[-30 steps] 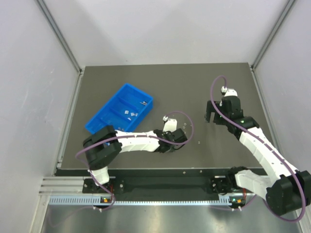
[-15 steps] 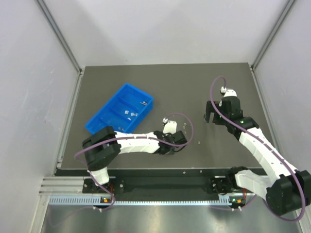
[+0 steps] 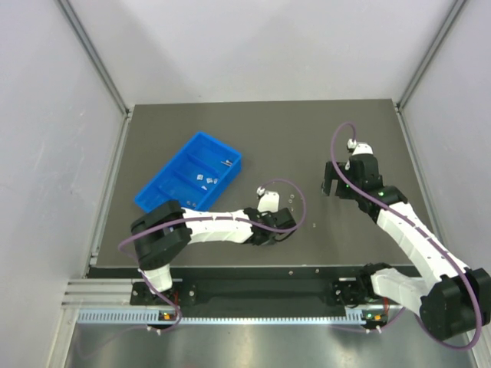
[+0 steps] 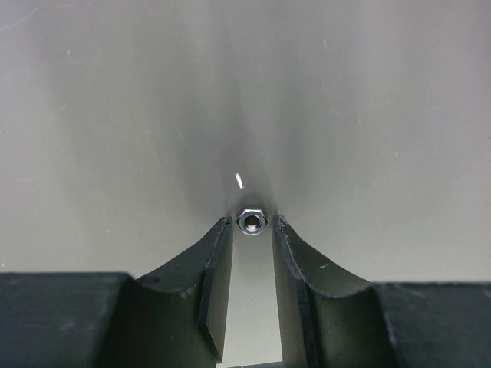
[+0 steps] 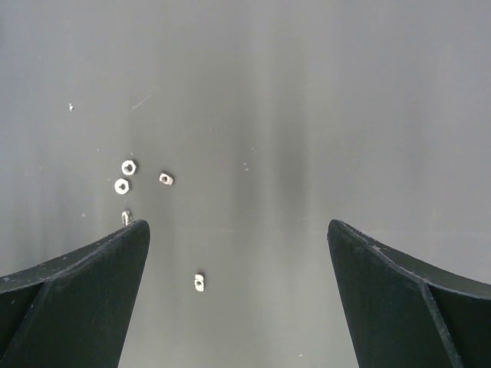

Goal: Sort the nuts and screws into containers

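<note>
Right of the blue tray [image 3: 221, 146] and a little nearer to the arm bases, the left end effector [image 3: 281, 223] is lowered to the dark tabletop [image 3: 268, 126]. Its wrist camera shows a single hexagonal nut [image 4: 252, 221] lying flat exactly between the two black fingertips [image 4: 221, 230]. The jaws are only a little parted, and a thin strip of tabletop seems to remain on each side of the nut, so it is not gripped. Farther right of the tray, well apart from it, the right end effector [image 3: 331, 187] hangs above the tabletop, released, with its jaws spread wide. Under it, the right wrist view shows five loose nuts [image 5: 129, 167]: three in a close group, one just beside the left fingertip, and one alone nearer to the camera. Inside the tray, a middle compartment holds a few silver-grey pieces [image 3: 204, 179], too small to tell apart, and the compartment at its far-right end holds one slender screw [image 3: 227, 162]. The tray itself lies diagonally on the tabletop.
</note>
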Robot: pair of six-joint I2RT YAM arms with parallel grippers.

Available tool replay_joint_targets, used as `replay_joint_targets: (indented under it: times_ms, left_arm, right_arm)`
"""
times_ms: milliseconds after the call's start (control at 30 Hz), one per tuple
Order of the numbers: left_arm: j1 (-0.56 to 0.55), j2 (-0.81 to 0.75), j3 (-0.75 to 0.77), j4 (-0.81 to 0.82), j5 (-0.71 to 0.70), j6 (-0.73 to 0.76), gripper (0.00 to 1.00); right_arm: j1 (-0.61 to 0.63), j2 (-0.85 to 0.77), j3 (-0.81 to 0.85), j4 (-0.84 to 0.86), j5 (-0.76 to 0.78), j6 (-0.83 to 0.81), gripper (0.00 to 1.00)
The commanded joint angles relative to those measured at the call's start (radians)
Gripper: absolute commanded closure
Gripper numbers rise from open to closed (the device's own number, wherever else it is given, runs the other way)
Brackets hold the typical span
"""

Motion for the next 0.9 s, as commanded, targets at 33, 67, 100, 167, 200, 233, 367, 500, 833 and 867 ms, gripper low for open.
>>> replay_joint_targets:
  times_ms: [33,67,100,167,200,233,367,500,833,867]
  left_arm:
    - [-0.004,0.077,-0.042,-0.071,0.039,-0.028,0.67]
    - [-0.004,0.081,-0.039,-0.073,0.036,-0.031,0.67]
    - [-0.004,0.084,-0.037,-0.071,0.035,-0.037,0.67]
    - [-0.004,0.092,-0.031,-0.073,0.033,-0.045,0.67]
    - [-0.004,0.095,-0.030,-0.076,0.033,-0.058,0.68]
    - [-0.004,0.097,-0.028,-0.085,0.022,-0.069,0.68]
    - [-0.004,0.106,-0.033,-0.099,0.007,-0.100,0.68]
    - [-0.004,0.114,-0.028,-0.097,0.005,-0.102,0.72]
    - [-0.004,0.062,-0.037,-0.094,-0.025,-0.085,0.87]
    - [-0.002,0.049,-0.037,-0.094,-0.037,-0.083,0.88]
  right_arm:
    - [-0.011,-0.003,0.002,0.033,-0.003,-0.012,0.00]
    - [-0.011,-0.006,0.004,0.032,-0.004,-0.014,0.00]
    - [-0.011,-0.006,0.002,0.032,-0.004,-0.014,0.00]
    - [-0.009,-0.008,0.001,0.032,-0.003,-0.014,0.00]
    - [-0.011,-0.009,0.001,0.032,-0.004,-0.014,0.00]
    - [-0.011,-0.008,0.001,0.033,-0.006,-0.014,0.00]
    - [-0.011,-0.009,-0.001,0.038,-0.021,-0.017,0.00]
    - [-0.011,-0.002,-0.002,0.041,-0.035,-0.018,0.00]
    - [-0.009,-0.003,0.001,0.041,-0.030,-0.018,0.00]
    - [-0.011,-0.005,0.001,0.041,-0.030,-0.018,0.00]
